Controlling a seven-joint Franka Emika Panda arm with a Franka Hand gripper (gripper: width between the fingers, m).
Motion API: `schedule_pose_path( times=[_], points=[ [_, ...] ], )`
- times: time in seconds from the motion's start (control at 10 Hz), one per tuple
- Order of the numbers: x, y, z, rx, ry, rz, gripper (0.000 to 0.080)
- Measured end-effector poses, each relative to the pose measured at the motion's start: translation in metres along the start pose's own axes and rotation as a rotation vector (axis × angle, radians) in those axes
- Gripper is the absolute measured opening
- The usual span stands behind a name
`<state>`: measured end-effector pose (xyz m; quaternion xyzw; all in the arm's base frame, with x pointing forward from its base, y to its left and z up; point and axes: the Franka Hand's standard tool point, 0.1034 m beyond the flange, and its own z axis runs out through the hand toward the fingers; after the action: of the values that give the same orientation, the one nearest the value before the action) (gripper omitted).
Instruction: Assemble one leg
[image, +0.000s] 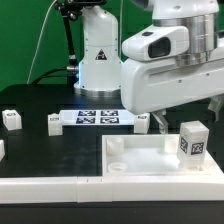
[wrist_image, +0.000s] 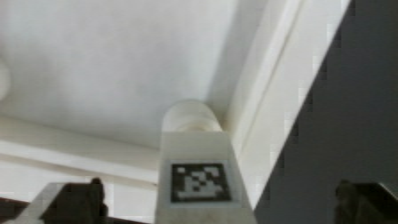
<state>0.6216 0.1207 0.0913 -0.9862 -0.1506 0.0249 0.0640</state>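
Note:
A leg (image: 192, 140), a chunky white peg with a black-and-white tag, stands upright on the large white tabletop panel (image: 140, 160) near its right end in the exterior view. In the wrist view the same leg (wrist_image: 196, 140) lies between my two dark fingertips (wrist_image: 71, 203), with a gap on each side. My gripper (wrist_image: 217, 203) is open and is not touching the leg. In the exterior view the arm's white body hides most of the gripper.
The marker board (image: 97, 117) lies behind the panel. Two more loose legs (image: 12, 120) (image: 52, 122) stand on the black table at the exterior view's left. The robot's base (image: 98, 50) stands at the back. A panel edge and black table show in the wrist view (wrist_image: 347, 90).

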Motion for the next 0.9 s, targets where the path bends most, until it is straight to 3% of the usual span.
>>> schedule_pose_path(
  times=[0.1,0.4,0.9],
  points=[
    [-0.003,-0.006,-0.001,0.02,-0.084,0.009,0.0649],
    [0.003,-0.004,-0.001,0.018,-0.064,0.009,0.0649],
    [0.019,0.016,-0.001,-0.016,-0.01,0.007,0.0649]
  ],
)
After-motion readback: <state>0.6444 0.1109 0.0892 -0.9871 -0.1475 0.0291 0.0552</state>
